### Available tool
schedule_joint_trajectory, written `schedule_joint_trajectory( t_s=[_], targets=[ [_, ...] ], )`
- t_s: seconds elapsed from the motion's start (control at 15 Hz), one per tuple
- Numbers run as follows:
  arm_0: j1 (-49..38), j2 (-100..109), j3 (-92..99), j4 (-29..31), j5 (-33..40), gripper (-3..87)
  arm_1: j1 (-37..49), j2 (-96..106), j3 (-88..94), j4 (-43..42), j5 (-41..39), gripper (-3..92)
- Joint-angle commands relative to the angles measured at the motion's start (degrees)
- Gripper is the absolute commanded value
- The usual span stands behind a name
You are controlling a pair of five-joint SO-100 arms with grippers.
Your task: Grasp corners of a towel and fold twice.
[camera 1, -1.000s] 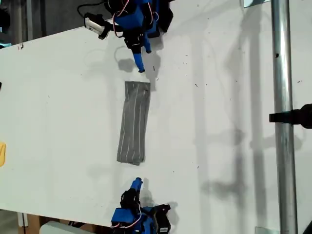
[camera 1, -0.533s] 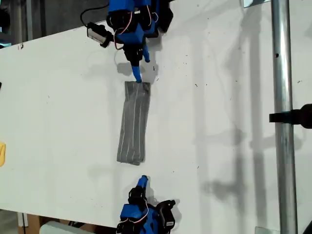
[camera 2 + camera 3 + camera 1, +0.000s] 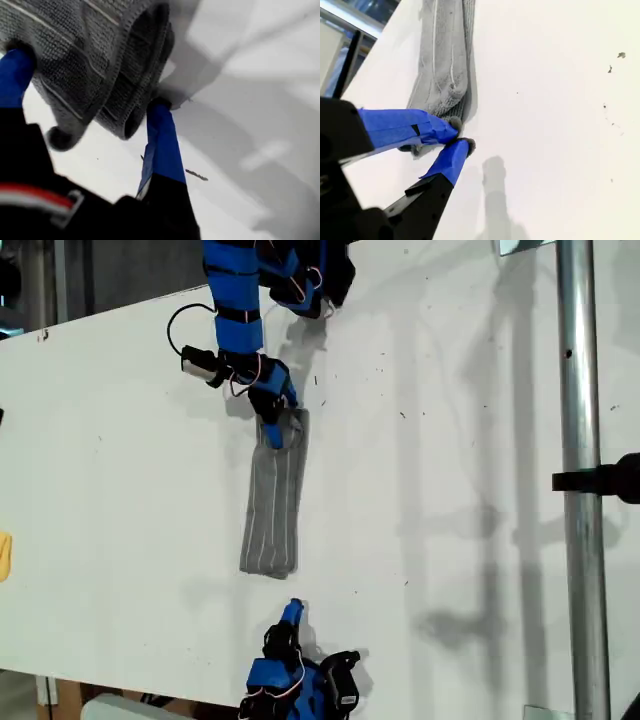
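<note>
My first hand (image 3: 273,418) has dropped onto the towel (image 3: 274,495) (upper centre, exterior view), jaws spread astride its end; my second hand (image 3: 291,611) idles, closed and empty.

My arms are built of bright blue printed plastic with black servo blocks at the joints. My first hand (image 3: 272,430) has slim blue fingers (image 3: 161,145) on a black base that bears a red and white stripe. Black cable loops beside its arm, with thin red and white wires at the servos and a small white-and-black camera module. My second hand (image 3: 292,610) has blue-taped fingers (image 3: 405,127) on black stems.
</note>
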Motion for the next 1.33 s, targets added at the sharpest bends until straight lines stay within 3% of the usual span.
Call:
schedule_joint_trajectory(
  t_s=[0.0, 0.13, 0.2, 0.27, 0.4, 0.53, 0.67, 0.8, 0.87, 0.93, 1.13, 1.27],
  targets=[
    [-0.79, 0.26, -0.09, 0.35, 0.7, 4.8, 1.23, -3.52, -4.92, -7.82, -0.79, 40.0],
    [-0.88, 0.26, -0.09, 0.44, 1.05, 4.8, 3.16, -7.03, -7.03, -15.03, -2.81, 28.5],
    [-0.97, 0.26, -0.09, 0.53, 1.23, 4.8, 4.04, -8.44, -9.49, -12.92, -3.08, 8.3],
    [-0.97, 0.26, -0.09, 0.62, 1.41, 4.8, 4.75, -8.88, -11.16, -9.05, -4.39, -0.2],
    [-1.14, 0.26, -0.18, 0.7, 1.85, 4.9, 4.31, -2.02, -10.2, 0.18, -7.91, -0.2],
    [-1.58, 0.26, -0.18, 0.53, 2.29, 5.1, 2.02, 10.63, -9.76, 18.98, -8.88, -0.2],
    [-1.76, 0.26, -0.18, 0.44, 2.37, 5.6, -2.11, 23.47, -9.67, 37.0, -6.59, -0.2],
    [-1.76, 0.26, -0.18, 0.53, 2.37, 5.7, -7.65, 32.61, -10.9, 47.55, -2.29, -0.2],
    [-1.67, 0.26, -0.18, 0.62, 2.37, 5.7, -8.96, 34.01, -12.48, 46.93, -1.67, -0.2],
    [-1.67, 0.26, -0.09, 0.62, 2.29, 5.8, -9.14, 30.85, -13.54, 40.43, -2.2, -0.2],
    [-1.76, 0.26, -0.09, 0.7, 1.85, 5.9, -10.2, 5.98, -19.6, 4.13, -3.78, -0.2],
    [-1.67, 0.26, 0.0, 0.7, 1.58, 5.9, -12.3, -11.07, -34.37, -6.59, -5.1, -0.2]
  ],
)
